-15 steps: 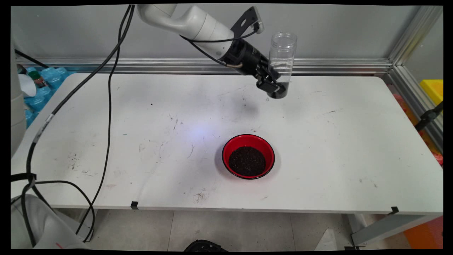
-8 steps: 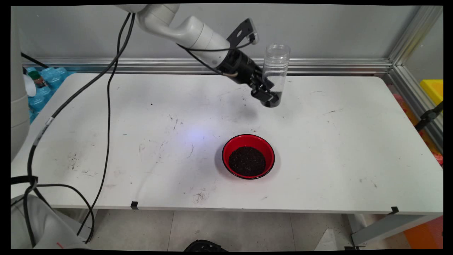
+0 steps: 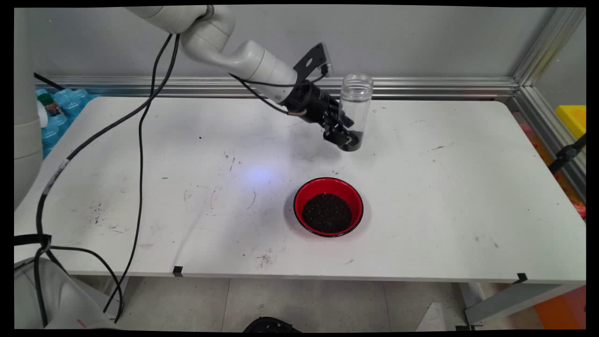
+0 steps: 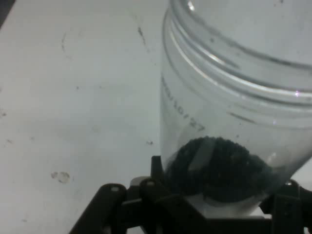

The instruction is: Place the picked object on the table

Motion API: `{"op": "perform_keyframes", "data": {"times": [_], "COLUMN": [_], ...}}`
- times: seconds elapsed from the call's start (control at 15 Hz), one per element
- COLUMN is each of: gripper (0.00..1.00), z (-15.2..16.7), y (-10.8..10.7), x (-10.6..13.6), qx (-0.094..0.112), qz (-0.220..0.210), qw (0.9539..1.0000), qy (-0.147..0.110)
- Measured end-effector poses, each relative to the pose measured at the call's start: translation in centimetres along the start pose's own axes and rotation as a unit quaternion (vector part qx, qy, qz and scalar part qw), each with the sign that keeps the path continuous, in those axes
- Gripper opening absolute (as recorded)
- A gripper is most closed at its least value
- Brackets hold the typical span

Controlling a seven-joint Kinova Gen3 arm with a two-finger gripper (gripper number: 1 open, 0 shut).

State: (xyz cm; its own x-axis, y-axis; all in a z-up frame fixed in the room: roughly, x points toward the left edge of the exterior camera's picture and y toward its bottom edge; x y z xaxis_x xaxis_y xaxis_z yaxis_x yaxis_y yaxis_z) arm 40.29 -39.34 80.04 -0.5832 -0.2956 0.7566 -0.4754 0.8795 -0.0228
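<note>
A clear plastic jar point(image 3: 354, 105) stands upright with its mouth open, a little dark granular stuff at its bottom. My gripper point(image 3: 345, 139) is shut on the jar's lower part and holds it in the air above the table point(image 3: 468, 154), behind the bowl. In the hand view the jar point(image 4: 234, 112) fills the right side, the dark grains point(image 4: 217, 168) lying between the fingers at the bottom edge. A red bowl point(image 3: 328, 206) with dark grains in it sits on the table nearer the front, apart from the jar.
Black cables point(image 3: 140, 140) hang from the arm over the table's left part. An aluminium rail point(image 3: 444, 86) runs along the back edge and the right side. Blue packs point(image 3: 56, 117) lie beyond the left edge.
The gripper has carried the jar down and to the left, from high near the back wall to a lower place in the air behind the bowl. The bowl has not moved.
</note>
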Motion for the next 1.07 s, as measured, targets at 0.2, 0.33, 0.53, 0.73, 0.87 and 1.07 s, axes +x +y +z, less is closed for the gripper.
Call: {"op": "perform_keyframes", "data": {"times": [0.2, 0.33, 0.53, 0.73, 0.87, 1.07], "gripper": [0.0, 0.0, 0.0, 0.0, 0.0, 0.0], "z": [0.5, 0.7, 1.2, 1.8, 2.2, 2.8], "y": [0.0, -0.1, -0.2, -0.4, -0.6, -0.7], "x": [-0.9, -1.6, -2.6, -3.7, -4.4, -5.3], "qx": [-0.003, -0.002, -0.001, 0.002, 0.003, 0.004], "qz": [0.002, 0.001, -0.003, -0.009, -0.014, -0.019], "qw": [1.0, 1.0, 1.0, 0.9999, 0.9998, 0.9998], "qy": [-0.002, -0.005, -0.009, -0.011, -0.011, -0.01]}}
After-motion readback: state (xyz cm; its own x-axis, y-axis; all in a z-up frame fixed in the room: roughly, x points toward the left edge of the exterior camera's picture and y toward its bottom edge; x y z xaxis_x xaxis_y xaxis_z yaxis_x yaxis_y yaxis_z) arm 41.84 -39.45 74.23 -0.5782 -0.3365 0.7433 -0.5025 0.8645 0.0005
